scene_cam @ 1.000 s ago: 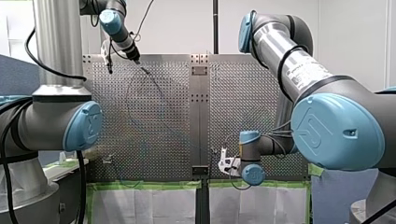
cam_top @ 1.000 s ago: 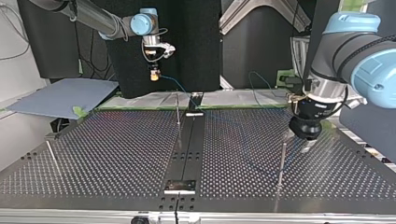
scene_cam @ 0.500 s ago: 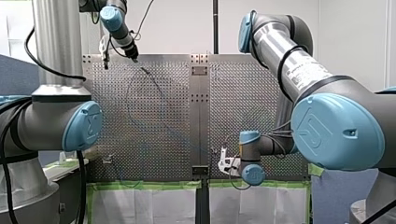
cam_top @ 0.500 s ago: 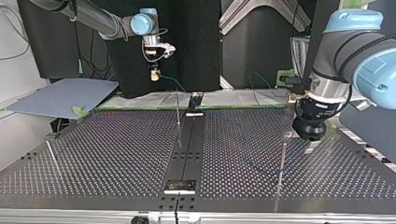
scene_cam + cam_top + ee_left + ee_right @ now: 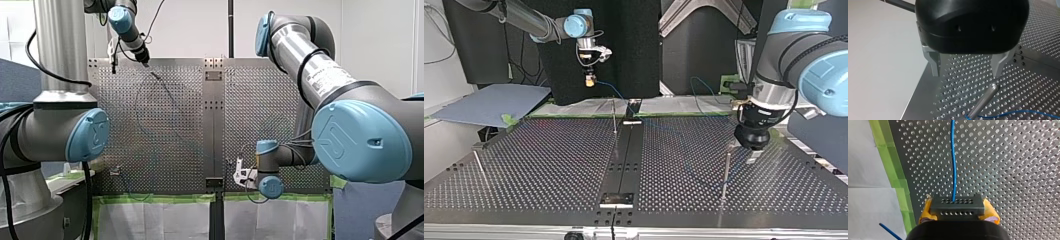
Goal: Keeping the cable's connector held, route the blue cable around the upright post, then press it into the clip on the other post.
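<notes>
My right gripper [image 5: 958,218] has its yellow pads shut on the black connector [image 5: 957,206], and the blue cable [image 5: 953,157] runs straight out ahead of it. In the top view it [image 5: 589,80] hangs above the table's far edge. The cable [image 5: 1010,113] wraps the base of an upright metal post [image 5: 984,100]. My left gripper [image 5: 966,72] hovers just above that post's tip with its metal fingers [image 5: 934,66] open and nothing between them. In the top view it [image 5: 743,152] sits beside the post [image 5: 725,172].
A second thin post [image 5: 614,117] stands near the central strip [image 5: 624,165] of the perforated table [image 5: 549,160]. A third post [image 5: 479,167] leans at the top view's left. Green tape [image 5: 888,150] lines the plate's edge.
My left gripper has shifted slightly toward the table's far edge in the front view, staying open by the post. My right arm has not moved.
</notes>
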`<act>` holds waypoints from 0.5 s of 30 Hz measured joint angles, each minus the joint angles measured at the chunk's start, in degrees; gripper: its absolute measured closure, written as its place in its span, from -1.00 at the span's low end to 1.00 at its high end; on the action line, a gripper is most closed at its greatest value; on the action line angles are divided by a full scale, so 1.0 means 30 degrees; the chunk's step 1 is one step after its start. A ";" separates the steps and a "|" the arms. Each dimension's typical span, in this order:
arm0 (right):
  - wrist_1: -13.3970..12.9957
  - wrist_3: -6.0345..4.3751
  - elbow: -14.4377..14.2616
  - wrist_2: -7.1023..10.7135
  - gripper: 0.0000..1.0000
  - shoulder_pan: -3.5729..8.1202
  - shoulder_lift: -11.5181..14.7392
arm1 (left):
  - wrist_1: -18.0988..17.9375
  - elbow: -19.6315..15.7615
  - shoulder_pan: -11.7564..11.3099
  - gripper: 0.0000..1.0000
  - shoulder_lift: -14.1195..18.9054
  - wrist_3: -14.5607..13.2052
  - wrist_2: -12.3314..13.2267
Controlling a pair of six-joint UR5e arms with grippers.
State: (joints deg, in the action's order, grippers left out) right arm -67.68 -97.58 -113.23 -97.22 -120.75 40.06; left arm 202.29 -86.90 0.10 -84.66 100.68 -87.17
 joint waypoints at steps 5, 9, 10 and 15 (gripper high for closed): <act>0.0016 0.0007 0.0003 0.0000 1.00 -0.0012 -0.0001 | 0.0086 0.0000 0.0149 -0.98 -0.0173 0.0423 -0.0282; 0.0024 0.0005 0.0010 0.0000 1.00 -0.0015 0.0001 | 0.0310 0.0000 0.0268 -0.98 -0.0358 0.0702 -0.0400; 0.0023 0.0004 0.0011 0.0000 1.00 -0.0015 0.0002 | 0.0344 0.0000 0.0293 -0.98 -0.0385 0.0786 -0.0411; 0.0002 0.0001 0.0013 0.0001 1.00 -0.0017 0.0006 | 0.0493 0.0000 0.0440 -0.98 -0.0621 0.1198 -0.0491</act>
State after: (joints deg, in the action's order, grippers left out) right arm -67.67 -97.58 -113.19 -97.22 -120.80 40.08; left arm 203.77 -86.90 1.42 -86.53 104.27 -88.64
